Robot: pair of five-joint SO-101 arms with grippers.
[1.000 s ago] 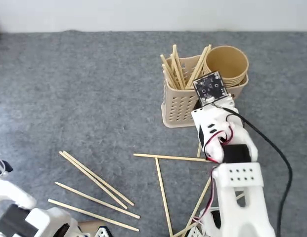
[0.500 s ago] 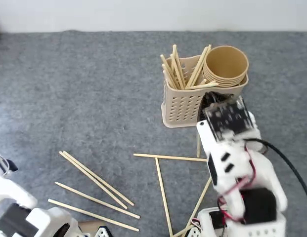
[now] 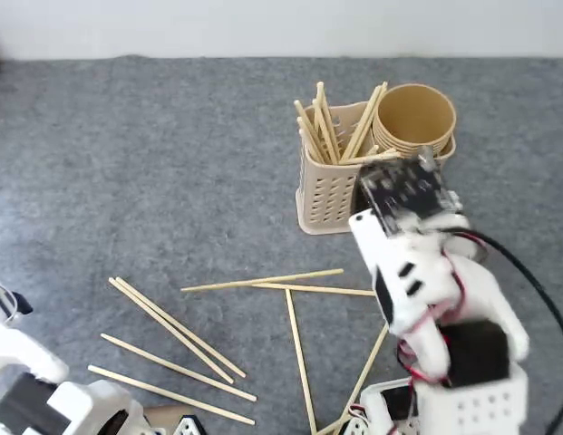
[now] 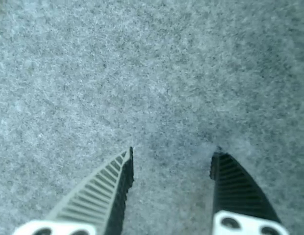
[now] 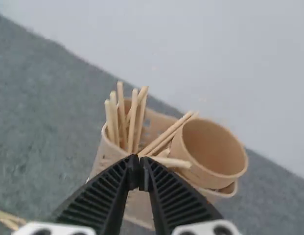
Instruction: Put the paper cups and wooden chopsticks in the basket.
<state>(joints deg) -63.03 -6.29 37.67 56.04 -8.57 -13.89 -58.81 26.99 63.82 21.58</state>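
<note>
— Where does everything lie?

— All of it is on the grey carpet [image 3: 154, 163]. The basket [image 3: 326, 195] stands upright near the far wall, just beyond my right arm [image 3: 426, 290]. A stack of paper cups [image 3: 415, 118] sits in the basket's right side, as the high view shows it. A bundle of wooden chopsticks [image 3: 322, 127] stands tilted in the other side, with one lying across toward the cups. In front of the basket, loose chopsticks [image 3: 263, 281] lie flat on the carpet, crossing one another beside my right arm. A second group of chopsticks [image 3: 172, 331] lies in near-parallel lines over toward my left arm [image 3: 45, 390].

— And your grippers?

— My right gripper [image 5: 140, 172] has its jaws pressed together tip to tip. It hangs above the carpet in front of the basket, pointing at the near wall just under the rim. My left gripper [image 4: 171, 159] is spread wide, tips aimed down at the carpet, well apart from the basket.
</note>
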